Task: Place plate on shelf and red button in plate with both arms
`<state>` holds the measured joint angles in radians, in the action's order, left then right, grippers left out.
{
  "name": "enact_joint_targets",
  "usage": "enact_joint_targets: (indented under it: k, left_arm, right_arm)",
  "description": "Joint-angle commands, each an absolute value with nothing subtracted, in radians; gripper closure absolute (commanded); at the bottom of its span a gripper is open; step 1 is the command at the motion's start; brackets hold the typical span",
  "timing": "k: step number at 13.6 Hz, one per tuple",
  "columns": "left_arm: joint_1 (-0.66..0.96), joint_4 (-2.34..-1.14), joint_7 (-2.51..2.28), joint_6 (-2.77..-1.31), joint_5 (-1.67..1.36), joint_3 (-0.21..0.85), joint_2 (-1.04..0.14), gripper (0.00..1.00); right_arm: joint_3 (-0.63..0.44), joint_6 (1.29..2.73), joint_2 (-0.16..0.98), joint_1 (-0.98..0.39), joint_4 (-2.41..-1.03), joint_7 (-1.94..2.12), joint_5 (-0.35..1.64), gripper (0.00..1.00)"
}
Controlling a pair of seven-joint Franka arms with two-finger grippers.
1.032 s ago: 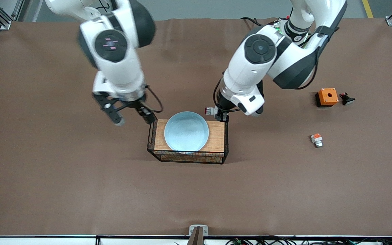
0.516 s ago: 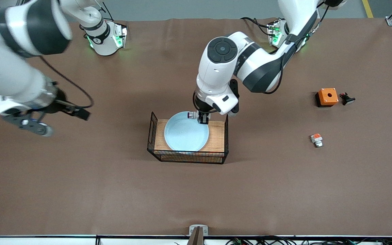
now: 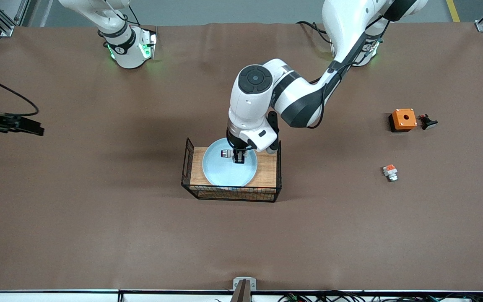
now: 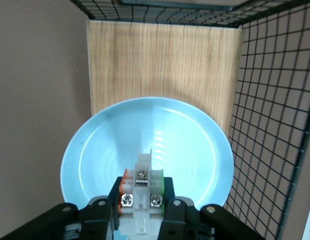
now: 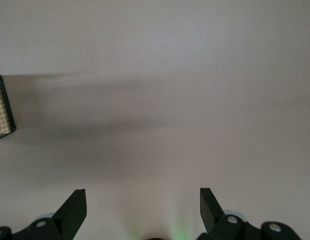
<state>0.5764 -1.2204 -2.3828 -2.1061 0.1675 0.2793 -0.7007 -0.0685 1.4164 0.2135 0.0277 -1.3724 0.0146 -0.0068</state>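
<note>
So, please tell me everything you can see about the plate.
The plate is round, shallow and pale blue, with a raised rim and faint rings in its smooth, glossy floor. It lies flat on the wooden top of the wire rack, covering the middle of the board. The left gripper hangs over it, shut on the red button; whether the button touches the plate cannot be told. Nothing else is in the plate.

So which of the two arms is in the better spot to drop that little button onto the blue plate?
The left. Its left gripper is shut on the red button directly over the plate on the wooden-topped rack. The right gripper is open and empty over bare table at the right arm's end, well away from the plate.
</note>
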Motion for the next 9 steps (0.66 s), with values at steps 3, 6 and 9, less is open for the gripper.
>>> enact_joint_targets:
  k: [3, 6, 9]
  left_arm:
    - [0.594, -1.180, -2.401, -2.158, 0.179, 0.267, -0.752, 0.78]
    - [0.594, -1.181, -2.401, -2.184, 0.179, 0.265, -0.767, 0.78]
    - [0.594, -1.187, -2.399, -2.195, 0.179, 0.261, -0.773, 0.78]
  right_arm:
    - [-0.049, 1.407, 0.210, 0.075, -1.315, 0.037, -0.012, 0.00]
    - [-0.048, 1.407, 0.204, 0.081, -1.313, 0.032, -0.018, 0.00]
    - [-0.040, 1.350, 0.166, 0.074, -1.324, -0.050, 0.002, 0.00]
